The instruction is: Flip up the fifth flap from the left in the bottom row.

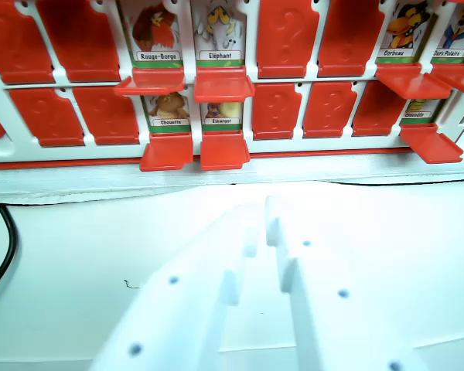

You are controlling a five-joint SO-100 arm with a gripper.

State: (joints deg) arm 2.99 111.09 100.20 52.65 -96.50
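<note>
Straight ahead of the end effector [261,232], beyond a strip of bare white tabletop [77,247], stands the red and white game board [216,162] with its rows of hinged flaps. The white printed fingers of the end effector are released, with only a narrow gap between the tips, and they grasp nothing.

Counting the bottom row as this view shows it, the fifth flap [276,110] is a closed red one with a faint question mark in relief, slightly to the wrist view's right of the fingertips and well apart from them. Whether another flap hides beyond the wrist view's left edge, I cannot tell. Its neighbour, the Escargot flap [225,149], already lies open, like the Chouette flap [167,151], showing a small animal card.

I judge that the target flap is light, thin, stiff moulded plastic, smooth and a little glossy, turning on a small hinge. It needs no real grip: one fingertip pushed at its free edge should turn it. Too much force could move the whole light board.
</note>
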